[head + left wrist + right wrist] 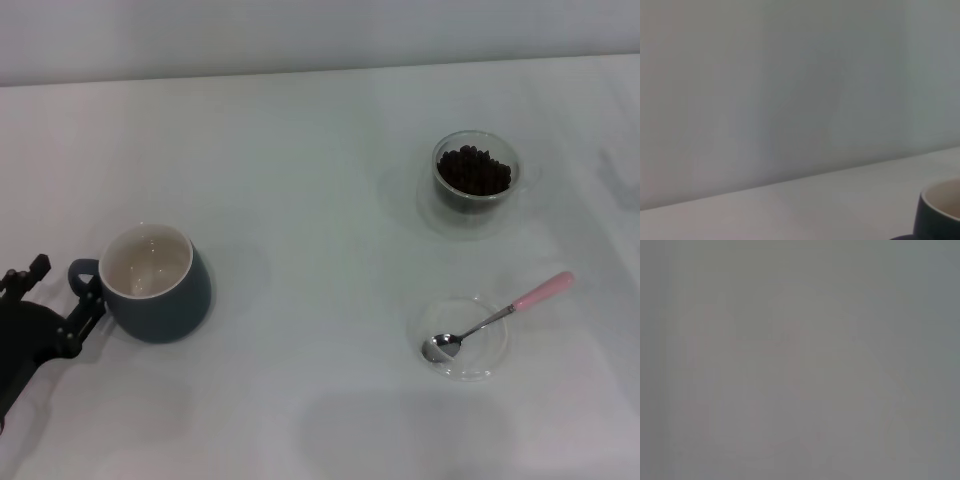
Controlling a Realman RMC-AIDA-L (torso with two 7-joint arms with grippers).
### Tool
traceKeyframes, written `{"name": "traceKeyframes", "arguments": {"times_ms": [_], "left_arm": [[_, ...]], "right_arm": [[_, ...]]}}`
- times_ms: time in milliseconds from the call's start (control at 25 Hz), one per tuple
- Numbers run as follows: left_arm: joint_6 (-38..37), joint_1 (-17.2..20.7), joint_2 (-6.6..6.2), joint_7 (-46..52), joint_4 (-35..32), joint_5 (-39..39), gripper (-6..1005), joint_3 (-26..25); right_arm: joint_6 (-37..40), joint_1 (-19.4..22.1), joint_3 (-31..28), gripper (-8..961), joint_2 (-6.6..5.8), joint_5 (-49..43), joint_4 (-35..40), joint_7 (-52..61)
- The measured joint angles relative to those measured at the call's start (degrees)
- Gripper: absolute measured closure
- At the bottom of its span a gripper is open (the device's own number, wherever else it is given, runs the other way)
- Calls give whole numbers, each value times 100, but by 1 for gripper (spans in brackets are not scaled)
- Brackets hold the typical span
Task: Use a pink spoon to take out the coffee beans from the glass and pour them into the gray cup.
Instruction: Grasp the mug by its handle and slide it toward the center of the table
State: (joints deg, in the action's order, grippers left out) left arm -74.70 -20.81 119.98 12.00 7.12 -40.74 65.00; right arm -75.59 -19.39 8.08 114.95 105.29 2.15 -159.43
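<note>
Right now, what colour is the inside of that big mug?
Cream-white inside the mug, dark blue-gray outside. The head view shows it best.

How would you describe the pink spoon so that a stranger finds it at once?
On the white table, look at the robot's right near side, nearer than the glass of coffee beans. The pink spoon lies there with its metal bowl in a flat clear saucer. Only it has a pale pink handle.

From my left wrist I saw only the gray cup's (940, 212) dark rim on the white table (805, 207), before a pale wall (790, 80).
</note>
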Motion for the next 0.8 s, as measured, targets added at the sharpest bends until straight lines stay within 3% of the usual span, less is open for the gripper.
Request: {"name": "traceKeyframes", "arguments": {"times_ms": [800], "left_arm": [[82,-47,0,4,4,-1,717,-23]], "right_arm": [[79,-7,0,83,0,0,-20,0]]}}
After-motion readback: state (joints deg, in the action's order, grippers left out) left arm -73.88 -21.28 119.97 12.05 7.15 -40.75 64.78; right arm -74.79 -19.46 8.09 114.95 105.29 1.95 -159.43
